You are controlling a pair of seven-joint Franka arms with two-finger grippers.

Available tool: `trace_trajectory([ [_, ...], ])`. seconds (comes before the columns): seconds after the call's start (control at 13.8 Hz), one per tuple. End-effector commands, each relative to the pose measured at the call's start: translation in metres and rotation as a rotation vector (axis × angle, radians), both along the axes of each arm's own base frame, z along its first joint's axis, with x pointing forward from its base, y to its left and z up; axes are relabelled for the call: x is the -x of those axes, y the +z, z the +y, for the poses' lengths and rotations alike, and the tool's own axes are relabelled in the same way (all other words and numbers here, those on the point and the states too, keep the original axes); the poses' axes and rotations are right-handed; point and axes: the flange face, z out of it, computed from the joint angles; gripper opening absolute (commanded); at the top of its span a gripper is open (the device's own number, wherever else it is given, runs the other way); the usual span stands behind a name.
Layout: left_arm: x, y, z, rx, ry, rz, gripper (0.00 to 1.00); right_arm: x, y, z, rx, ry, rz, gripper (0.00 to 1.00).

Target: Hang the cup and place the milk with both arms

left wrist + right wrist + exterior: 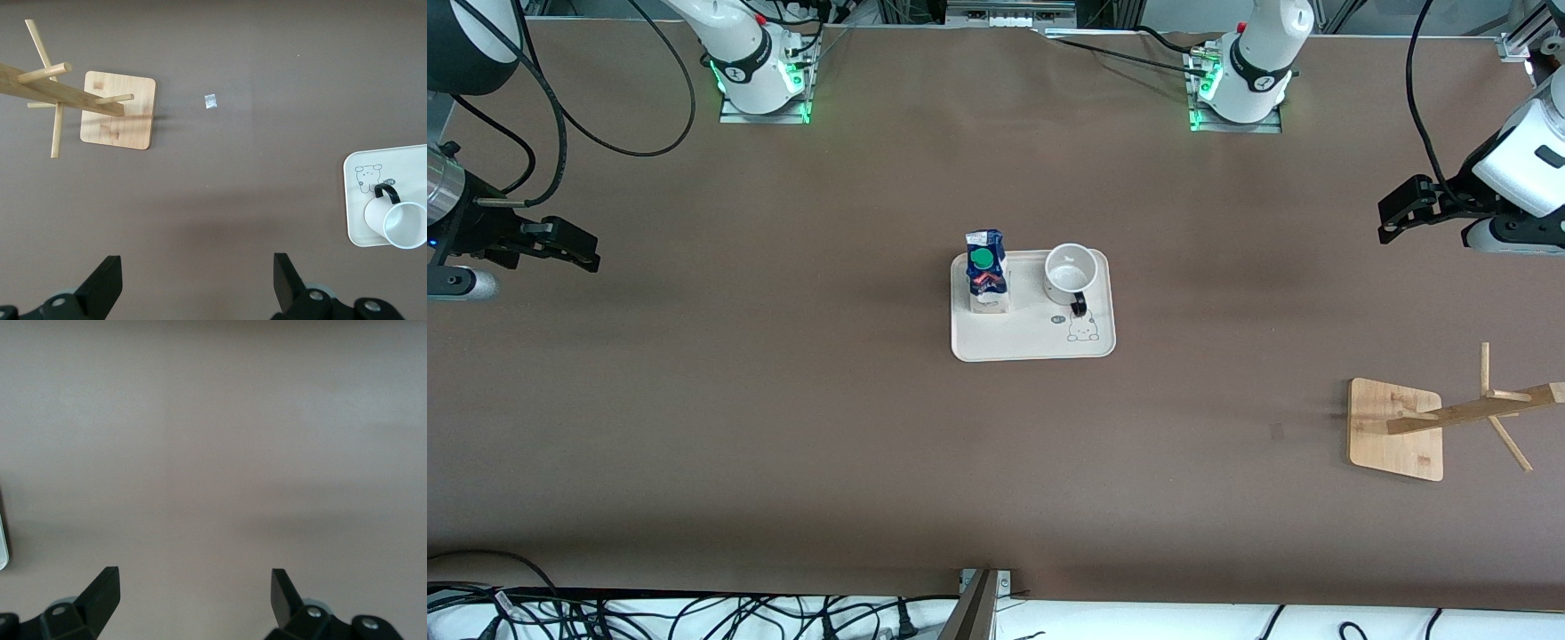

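Observation:
The white cup [1071,271] with its black handle stands upright on a cream tray [1034,342] at the table's middle; it also shows in the left wrist view [398,224]. The milk carton [987,272], blue top and green cap, stands on the same tray beside the cup, toward the right arm's end. My left gripper [1389,213] is open and empty above the bare table at the left arm's end [198,280]. My right gripper [585,251] is open and empty above the bare table at the right arm's end [195,595].
A wooden cup rack [1396,428] with pegs on a square base stands near the left arm's end, nearer to the front camera than the tray; it also shows in the left wrist view [117,110]. A small scrap [211,101] lies on the brown table.

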Motion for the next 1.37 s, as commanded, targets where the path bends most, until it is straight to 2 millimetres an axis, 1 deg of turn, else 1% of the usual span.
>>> trace_trajectory([
  [0.0,-0.0031,0.0060,0.0011,-0.003,-0.005,0.006,1.00,0.0015,0.0020,0.0008,-0.001,0.022,0.006,1.00],
  [1.01,-0.0035,0.0051,0.0012,-0.004,-0.005,0.007,1.00,0.0015,0.0018,0.0003,-0.032,0.049,0.008,1.00],
  [1.3,-0.0030,0.0047,0.0011,-0.003,-0.005,0.012,1.00,0.0021,0.0015,0.0067,-0.066,0.051,0.011,1.00],
])
